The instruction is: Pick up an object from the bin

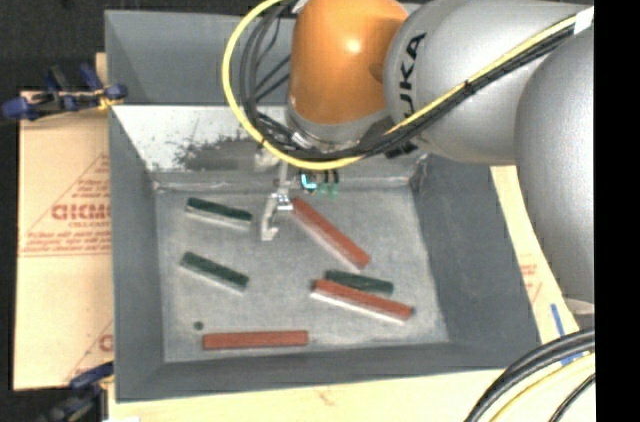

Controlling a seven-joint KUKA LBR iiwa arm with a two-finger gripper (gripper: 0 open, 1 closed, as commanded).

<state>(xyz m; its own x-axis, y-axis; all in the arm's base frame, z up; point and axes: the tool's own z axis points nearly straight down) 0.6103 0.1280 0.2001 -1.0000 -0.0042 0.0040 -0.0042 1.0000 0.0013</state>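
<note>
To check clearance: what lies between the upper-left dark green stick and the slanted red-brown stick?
In the camera view, the gripper hangs there, between the dark green stick and the slanted red-brown stick, close to both.

The silver-grey rounded arm (490,80) bears black KUKA lettering (405,75). A glossy orange dome cover (345,50) caps its wrist, ringed by yellow and black cables (237,60). Beneath sit a teal light (325,180) and a small pale metal gripper (273,218).
</note>
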